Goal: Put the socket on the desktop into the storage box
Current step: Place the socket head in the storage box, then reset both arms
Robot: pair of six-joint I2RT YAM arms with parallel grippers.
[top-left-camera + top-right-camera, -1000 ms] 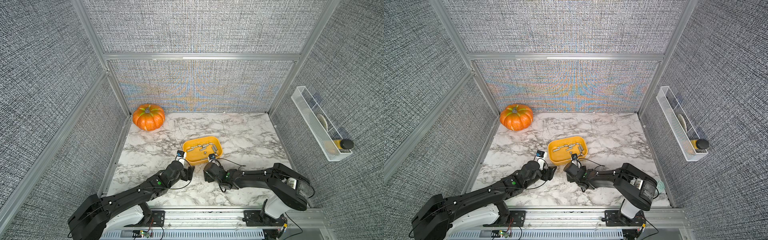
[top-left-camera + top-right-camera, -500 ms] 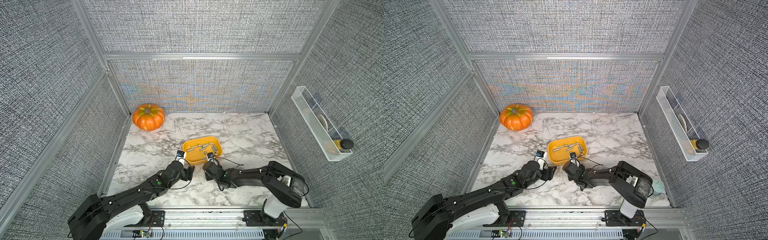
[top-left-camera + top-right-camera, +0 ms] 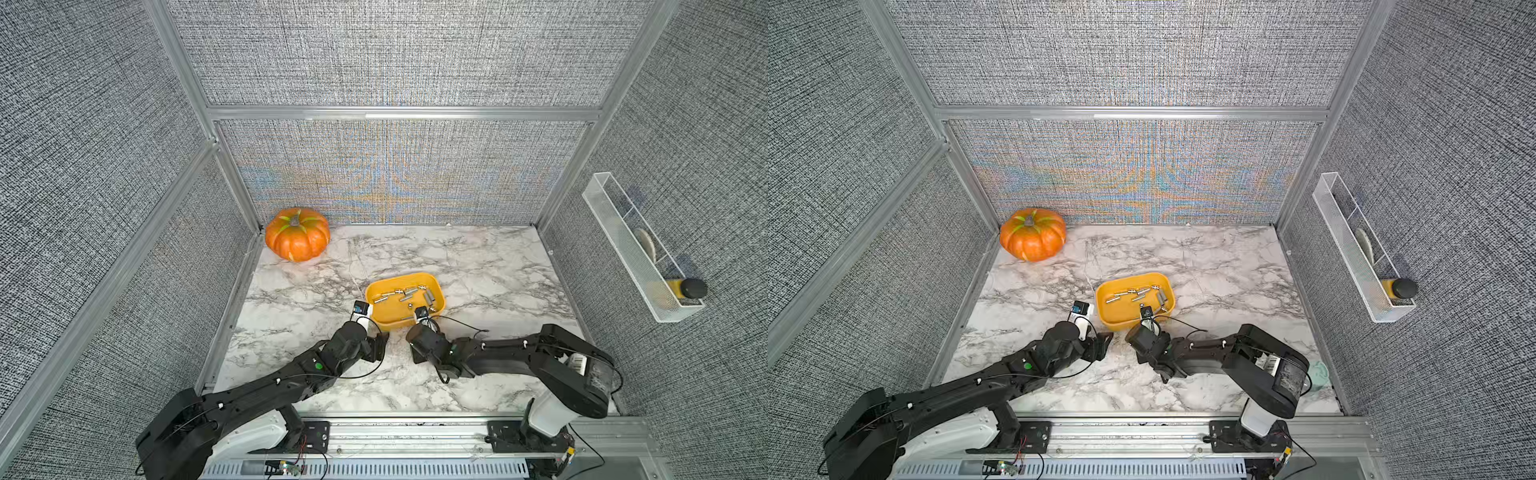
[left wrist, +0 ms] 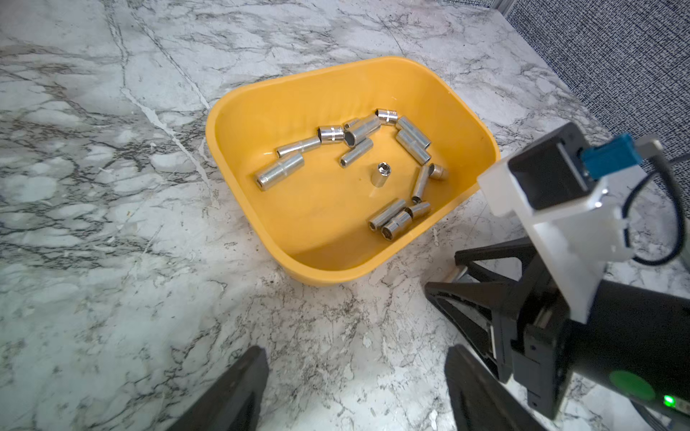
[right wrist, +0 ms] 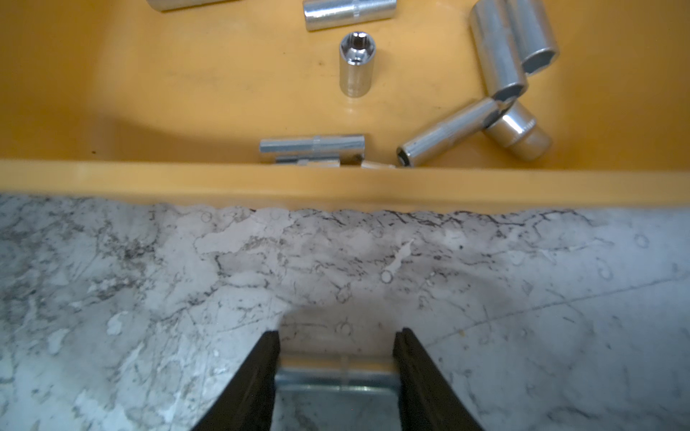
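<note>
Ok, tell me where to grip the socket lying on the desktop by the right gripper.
Probably by its two flat ends, coming down from above: the socket lies on its side on the desktop, lengthwise between the fingers of the right gripper.

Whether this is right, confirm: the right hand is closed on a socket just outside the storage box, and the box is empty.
Wrong on one point: the storage box is not empty; the left wrist view shows many loose sockets in it. The right hand is indeed closed on a socket just outside the box.
</note>
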